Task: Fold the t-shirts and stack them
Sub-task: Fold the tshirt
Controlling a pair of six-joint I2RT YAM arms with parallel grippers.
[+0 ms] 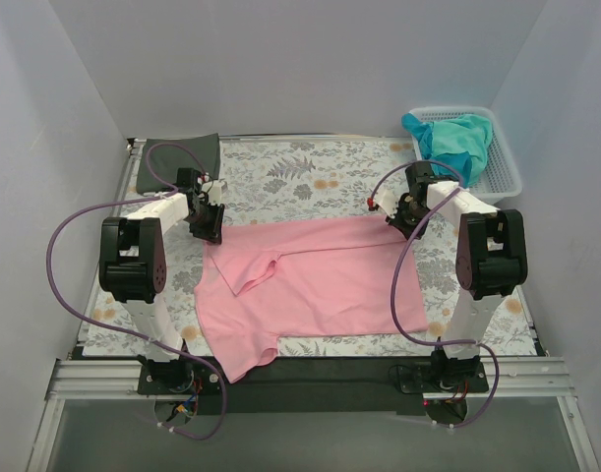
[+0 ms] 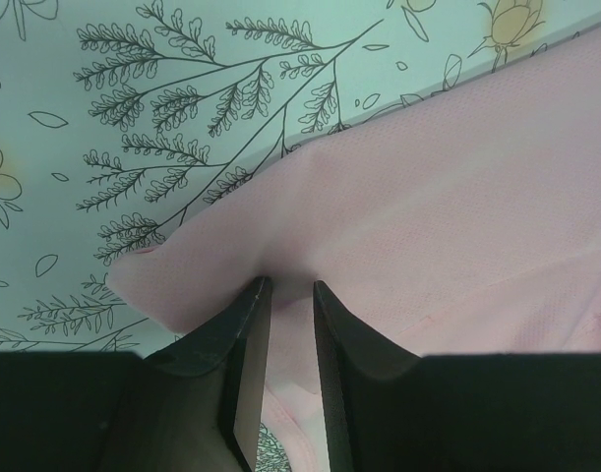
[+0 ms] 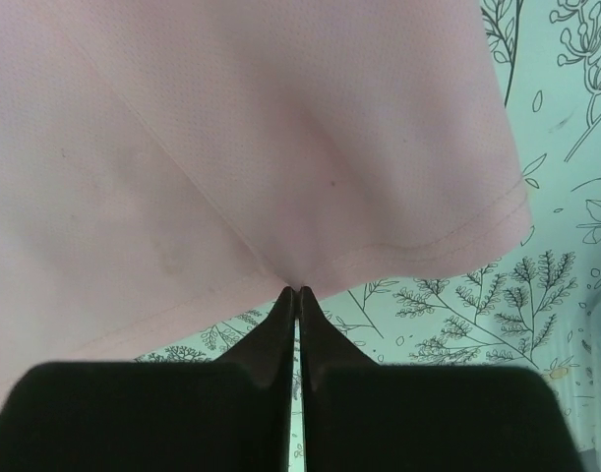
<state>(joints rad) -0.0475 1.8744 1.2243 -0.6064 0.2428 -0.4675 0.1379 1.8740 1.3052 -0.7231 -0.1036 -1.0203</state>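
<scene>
A light pink t-shirt lies spread across the middle of the table, with a sleeve folded inward on its left half. At the shirt's far left corner, my left gripper is slightly open around a fold of pink cloth, which sits between its narrow jaws. At the far right corner, my right gripper pinches the stitched hem; the cloth puckers at its closed tips. A dark charcoal grey t-shirt lies folded at the back left. A teal t-shirt is bunched in the basket.
The white mesh basket stands on the table's back right corner. The floral tablecloth covers the table. White walls close in the left, back and right sides.
</scene>
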